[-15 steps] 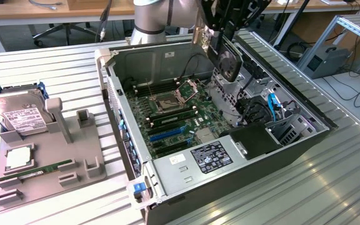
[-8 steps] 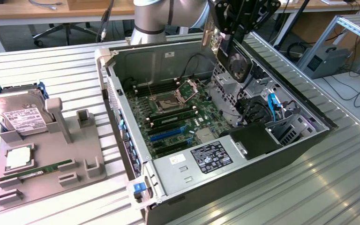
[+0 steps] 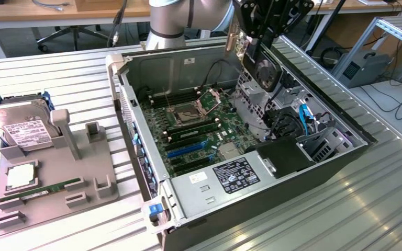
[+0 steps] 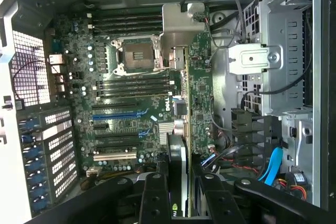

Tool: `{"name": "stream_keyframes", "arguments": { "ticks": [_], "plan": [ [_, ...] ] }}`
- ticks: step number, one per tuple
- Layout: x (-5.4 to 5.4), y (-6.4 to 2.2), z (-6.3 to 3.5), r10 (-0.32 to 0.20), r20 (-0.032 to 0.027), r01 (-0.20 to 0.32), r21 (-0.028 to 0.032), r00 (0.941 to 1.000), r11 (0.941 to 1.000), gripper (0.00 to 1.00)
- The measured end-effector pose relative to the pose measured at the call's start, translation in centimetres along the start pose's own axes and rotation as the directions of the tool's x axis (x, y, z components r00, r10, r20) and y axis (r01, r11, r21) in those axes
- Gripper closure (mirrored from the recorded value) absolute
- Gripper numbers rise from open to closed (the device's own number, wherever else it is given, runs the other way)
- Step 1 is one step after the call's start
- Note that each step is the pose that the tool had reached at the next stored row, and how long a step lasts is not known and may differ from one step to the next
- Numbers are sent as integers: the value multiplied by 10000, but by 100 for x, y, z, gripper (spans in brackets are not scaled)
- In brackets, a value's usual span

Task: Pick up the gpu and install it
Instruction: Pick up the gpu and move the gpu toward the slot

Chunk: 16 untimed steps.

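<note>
**Gripper.** In the exterior view the gripper [image 3: 263, 36] hangs over the open computer case [image 3: 127, 99], and its upper body is cut off by the top edge of the picture. In the wrist view its two black fingers [image 4: 155, 195] stand partly apart, pressed against either face of the gpu [image 4: 197, 103]. The card is clamped between them.

**Task item.** The gpu [image 3: 265, 73] is held on edge, long side pointing down into the case, with the round black fan facing the exterior camera. Its lower end overlaps the metal drive cage [image 3: 257, 104] in that view. Whether it touches the cage or hangs clear of it cannot be determined. From the wrist the card is seen almost edge-on. The cooler face is largely hidden, and a silver plate shows at the far end. The card is not seated, and the blue expansion slot [image 4: 118, 115] on the motherboard [image 4: 131, 82] stands unoccupied.

**Obstructions.** The card and fingers hide a strip of the motherboard beyond the processor socket [image 4: 134, 56]. A blue cable [image 4: 273, 163] lies by the drive cage, and its ends are lost among black wiring.

**Surroundings.** On the slatted metal table [image 3: 326, 209], at the exterior view's left, a grey fixture tray [image 3: 82, 178] carries a hard drive [image 3: 21, 128] propped at a tilt and a thin RAM stick [image 3: 40, 189] lying flat. The print on the drive's label is illegible.
</note>
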<state>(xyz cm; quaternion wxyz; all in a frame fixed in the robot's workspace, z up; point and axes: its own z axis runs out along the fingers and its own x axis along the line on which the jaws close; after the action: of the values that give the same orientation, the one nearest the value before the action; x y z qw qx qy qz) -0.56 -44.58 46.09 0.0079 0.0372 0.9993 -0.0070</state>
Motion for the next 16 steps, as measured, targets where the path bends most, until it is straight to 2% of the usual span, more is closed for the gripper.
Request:
{"name": "stream_keyframes", "arguments": {
  "ticks": [1, 2, 3, 7, 10, 16],
  "plan": [
    [0, 0, 1, 3, -13, -3, -176, 10000, 9998, 73],
    [1, -1, 1, 7, -28, -8, -376, 10000, 9993, 73],
    [1, -1, 1, 8, -32, -10, -443, 10000, 9990, 73],
    [1, -1, 4, -11, -33, 10, -443, 10000, 9990, 73],
    [1, 9, 46, -88, -31, 87, -424, 10000, 9991, 73],
    [9, 98, 142, -325, -27, 323, -426, 9995, 9986, 73]
  ]
}}
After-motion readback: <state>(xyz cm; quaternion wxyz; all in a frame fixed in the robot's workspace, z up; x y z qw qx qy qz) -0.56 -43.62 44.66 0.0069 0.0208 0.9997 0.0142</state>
